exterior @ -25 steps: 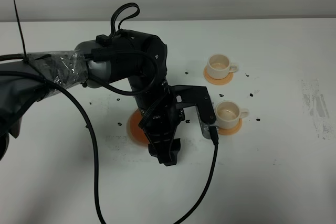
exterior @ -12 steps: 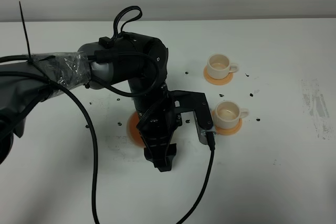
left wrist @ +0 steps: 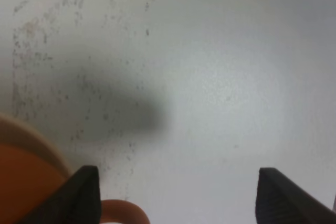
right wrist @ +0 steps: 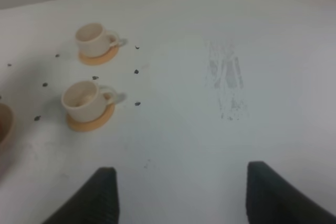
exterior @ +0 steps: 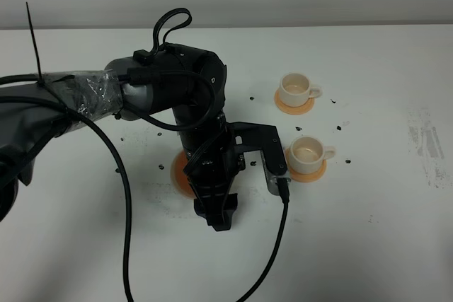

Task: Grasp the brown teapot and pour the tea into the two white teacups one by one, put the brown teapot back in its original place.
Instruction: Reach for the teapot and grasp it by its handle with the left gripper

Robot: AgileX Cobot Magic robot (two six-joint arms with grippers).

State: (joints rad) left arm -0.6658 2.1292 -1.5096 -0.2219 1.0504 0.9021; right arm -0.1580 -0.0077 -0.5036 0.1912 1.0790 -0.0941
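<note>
The brown teapot [exterior: 180,172] shows only as an orange sliver under my left arm, left of the cups. In the left wrist view its body [left wrist: 21,184] and loop handle [left wrist: 122,211] lie by one finger, with the pale beige disc [left wrist: 37,136] showing as a rim around it. My left gripper [exterior: 219,218] is open above the table, beside the teapot and holding nothing. The two white teacups [exterior: 294,88] [exterior: 306,151] stand on orange coasters to the right. My right gripper [right wrist: 184,198] is open and empty, well clear of the cups [right wrist: 94,36] [right wrist: 83,100].
Dark specks [exterior: 340,128] are scattered on the white table around the cups. A black cable [exterior: 279,245] hangs from the left wrist toward the front edge. A grey scuffed patch [exterior: 425,143] marks the table at the right.
My left arm and gripper shifted slightly left and toward the front edge a second ago, then held still. The cups have not moved.
</note>
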